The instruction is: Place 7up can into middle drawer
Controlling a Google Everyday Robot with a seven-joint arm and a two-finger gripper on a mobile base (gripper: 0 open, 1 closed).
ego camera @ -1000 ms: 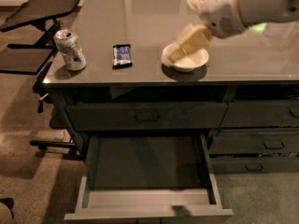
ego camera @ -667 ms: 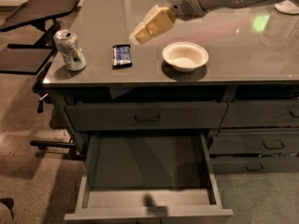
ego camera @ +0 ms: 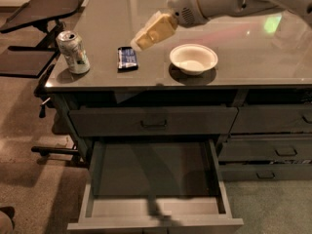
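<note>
**Figure: Upright can on the counter, gripper hovering apart from it**

We see the 7up can [ego camera: 73, 51] standing upright near the left front corner of the grey countertop [ego camera: 253, 57]. Its long axis runs vertically and its shiny metal top faces up. The green markings show on the side turned toward us.

The gripper [ego camera: 141, 42] hangs over the countertop at the end of the white arm, which enters from 2 o'clock. Its cream tip slants down toward 8 o'clock. The gripper is open. It grips nothing.

The can lies at about 9 o'clock from the gripper tip, well apart from it and untouched. Between the two lies a small dark packet [ego camera: 127, 58], flat on the surface just below the tip. A white bowl [ego camera: 193, 58] sits at 4 o'clock from the tip.

At 6 o'clock from the counter edge, beneath a shut drawer front [ego camera: 153, 121] with a small handle, the middle drawer [ego camera: 151, 174] stands pulled out. Its dark floor and grey side walls are exposed.
</note>
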